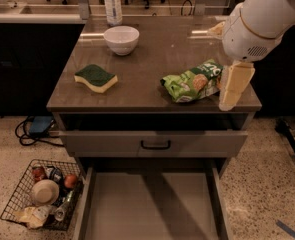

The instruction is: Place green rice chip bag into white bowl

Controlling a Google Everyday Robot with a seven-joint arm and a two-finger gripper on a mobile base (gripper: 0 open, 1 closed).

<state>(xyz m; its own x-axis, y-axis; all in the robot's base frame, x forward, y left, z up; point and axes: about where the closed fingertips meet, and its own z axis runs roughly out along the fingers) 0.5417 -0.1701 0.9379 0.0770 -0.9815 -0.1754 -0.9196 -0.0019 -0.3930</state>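
Over the brown tabletop (152, 59), my cream end effector (228, 100) hangs at the 4 o'clock edge, just beside the green rice chip bag (192, 81); it is fully open. The bag lies crinkled, lime-green with tan rice cakes pictured and unreadable lettering, well apart from the white bowl (121, 39) at 11 o'clock.

1 sponge (95, 77), 1 bottle (112, 4) on counter (157, 54); basket (13, 196), likely groceries, on floor.

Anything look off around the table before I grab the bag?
The bottom drawer stands pulled wide open. The green rice chip bag lies crumpled at the right front of the table, beside the gripper. The white bowl sits upright; nothing spilled.
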